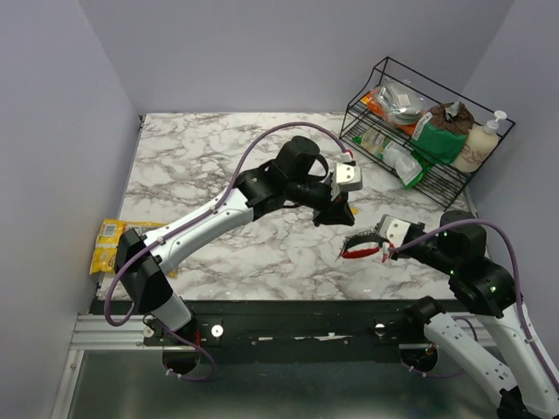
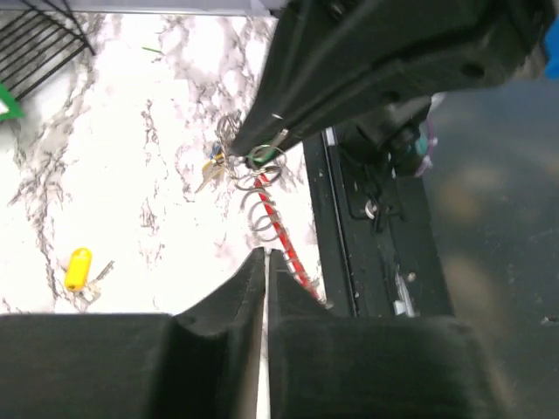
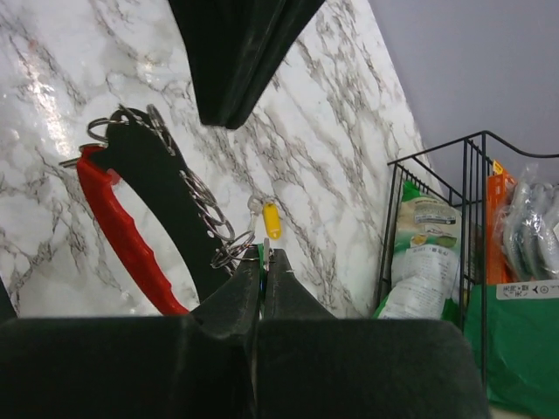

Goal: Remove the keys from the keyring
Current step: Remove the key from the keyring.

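Holding keyring (image 3: 122, 231) near the worktop's (image 1: 218, 157) front edge, right of centre: right gripper (image 3: 263, 256) clamped on its metal loops, left gripper (image 2: 266, 256) closed, apparently empty; yellow key (image 2: 78, 269) lies free, other keys (image 2: 212, 168) not yet removed.

- Left arm (image 1: 210, 223) stretches diagonally toward the centre, wrist tipped downward, left gripper (image 2: 265, 262) pressed closed with nothing in it.
- Right arm (image 1: 467, 271) sits folded low, right gripper (image 3: 263, 259) pinched tight on the keyring (image 3: 122, 234).

Top cam: high, from near edge, whole table (image 1: 201, 157). Wrist cams: close, both w/ keyring (image 3: 122, 231).
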Robot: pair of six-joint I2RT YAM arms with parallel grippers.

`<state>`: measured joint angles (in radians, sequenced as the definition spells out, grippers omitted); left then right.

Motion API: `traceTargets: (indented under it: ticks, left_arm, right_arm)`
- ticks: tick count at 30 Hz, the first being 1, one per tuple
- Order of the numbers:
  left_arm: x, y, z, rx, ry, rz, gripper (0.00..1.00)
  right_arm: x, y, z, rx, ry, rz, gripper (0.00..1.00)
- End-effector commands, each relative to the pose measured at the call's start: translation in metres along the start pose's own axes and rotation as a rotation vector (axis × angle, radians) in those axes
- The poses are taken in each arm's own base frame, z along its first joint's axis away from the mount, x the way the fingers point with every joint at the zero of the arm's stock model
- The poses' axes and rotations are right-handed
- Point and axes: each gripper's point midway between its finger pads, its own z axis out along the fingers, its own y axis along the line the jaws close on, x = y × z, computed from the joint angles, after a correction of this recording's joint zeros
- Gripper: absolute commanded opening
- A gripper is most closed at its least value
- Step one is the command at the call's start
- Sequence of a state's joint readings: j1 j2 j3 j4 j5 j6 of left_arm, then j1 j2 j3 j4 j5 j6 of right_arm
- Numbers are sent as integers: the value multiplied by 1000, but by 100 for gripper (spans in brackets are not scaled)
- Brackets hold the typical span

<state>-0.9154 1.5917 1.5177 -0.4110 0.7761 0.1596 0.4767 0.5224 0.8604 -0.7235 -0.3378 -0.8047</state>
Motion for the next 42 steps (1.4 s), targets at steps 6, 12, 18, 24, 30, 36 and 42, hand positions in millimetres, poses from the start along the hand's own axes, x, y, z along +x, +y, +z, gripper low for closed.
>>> traceTargets:
  ticks: [6, 12, 18, 24, 30, 36, 42]
  left_arm:
    - [-6, 7, 6, 31, -44, -55, 41]
    - [14, 17, 30, 66, 0, -99, 46]
    - [12, 22, 40, 71, -1, -125, 51]
    - [-11, 7, 35, 135, -56, -138, 52]
    - [-10, -5, 43, 162, -44, -130, 52]
    - [-6, -10, 49, 199, -38, -145, 52]
    - [-8, -8, 53, 207, -37, -147, 52]
  right_arm:
    - [8, 0, -4, -53, 71, -114, 1]
    - [1, -5, -13, -72, 88, -148, 1]
    - [4, -3, -15, -97, 114, -164, 1]
    - [11, -7, -11, -65, 135, -184, 1]
    - [3, -11, -12, -55, 111, -184, 1]
    - [7, -11, -11, -56, 125, -184, 1]
    - [4, -10, -12, -57, 111, -178, 1]
